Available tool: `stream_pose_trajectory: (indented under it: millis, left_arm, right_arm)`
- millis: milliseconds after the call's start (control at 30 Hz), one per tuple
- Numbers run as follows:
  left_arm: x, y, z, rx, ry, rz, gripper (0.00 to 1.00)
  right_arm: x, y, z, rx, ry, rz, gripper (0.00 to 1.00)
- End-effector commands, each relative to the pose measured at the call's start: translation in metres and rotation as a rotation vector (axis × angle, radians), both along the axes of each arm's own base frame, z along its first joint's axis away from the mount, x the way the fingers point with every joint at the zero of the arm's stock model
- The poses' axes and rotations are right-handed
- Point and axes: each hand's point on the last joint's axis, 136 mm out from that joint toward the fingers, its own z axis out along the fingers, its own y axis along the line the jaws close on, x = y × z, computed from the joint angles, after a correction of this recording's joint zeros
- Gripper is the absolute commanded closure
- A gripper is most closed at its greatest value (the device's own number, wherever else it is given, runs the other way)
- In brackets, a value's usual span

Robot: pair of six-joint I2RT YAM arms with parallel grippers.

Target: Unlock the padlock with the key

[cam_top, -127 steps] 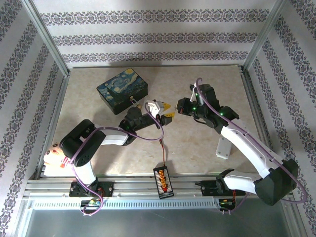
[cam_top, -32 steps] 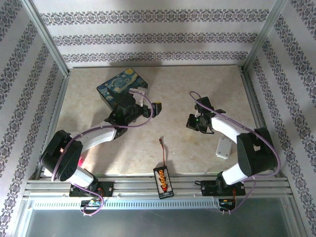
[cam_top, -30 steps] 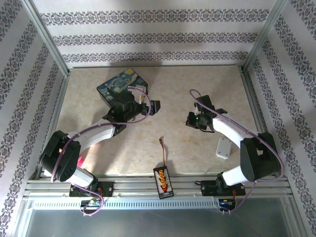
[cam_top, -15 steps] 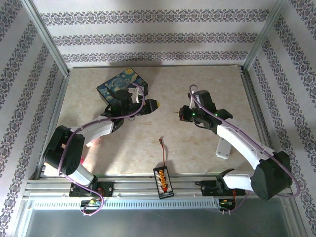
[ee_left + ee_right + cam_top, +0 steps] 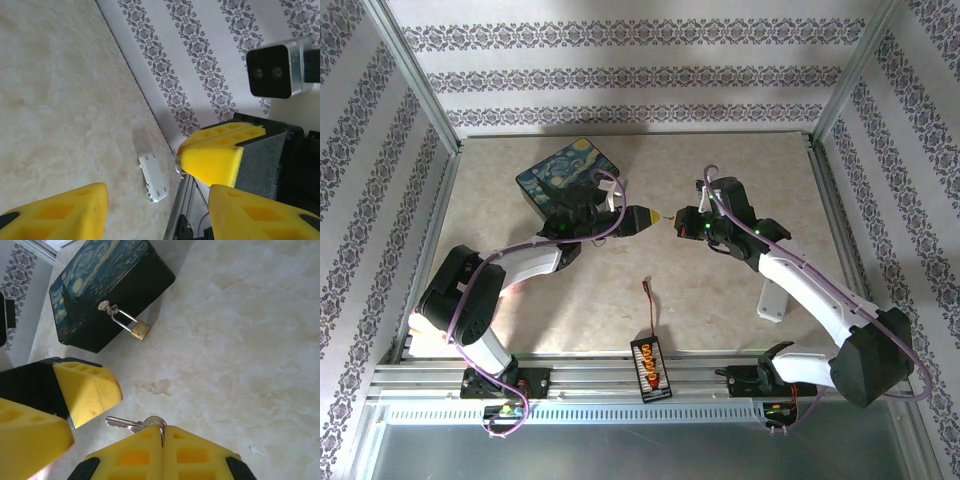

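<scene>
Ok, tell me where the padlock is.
In the right wrist view, upper left: the padlock hangs from the latch of the painted box, beyond the key.

The left arm [image 5: 520, 265] and right arm [image 5: 800, 275] both reach inward over mid-table, wrists turned so the grippers face each other tip to tip, close together. The left gripper [image 5: 642, 213] has its yellow fingers [image 5: 75, 212] spread apart; the right gripper [image 5: 674, 218] is pinched closed on the key [image 5: 125, 424].

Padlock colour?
Padlock: brass-gold body, silver shackle. Clearest in right wrist view.
</scene>
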Motion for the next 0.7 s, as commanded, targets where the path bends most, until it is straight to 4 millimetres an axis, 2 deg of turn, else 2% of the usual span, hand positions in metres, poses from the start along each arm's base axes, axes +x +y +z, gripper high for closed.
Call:
stream_pose_trajectory:
  millis: [0, 300, 667]
  left_arm:
    - [-0.008, -0.016, 0.023, -0.027, -0.092, -0.067, 0.47]
    - [-0.007, -0.024, 0.019, -0.013, -0.091, -0.081, 0.62]
    - [-0.003, -0.027, 0.018, -0.021, -0.089, -0.078, 0.68]
  right_arm:
    - [0.002, 0.008, 0.023, 0.051, -0.054, 0.006, 1.0]
    - [0.002, 0.013, 0.028, 0.062, -0.063, 0.019, 1.0]
    - [0.001, 0.018, 0.03, 0.065, -0.065, 0.034, 1.0]
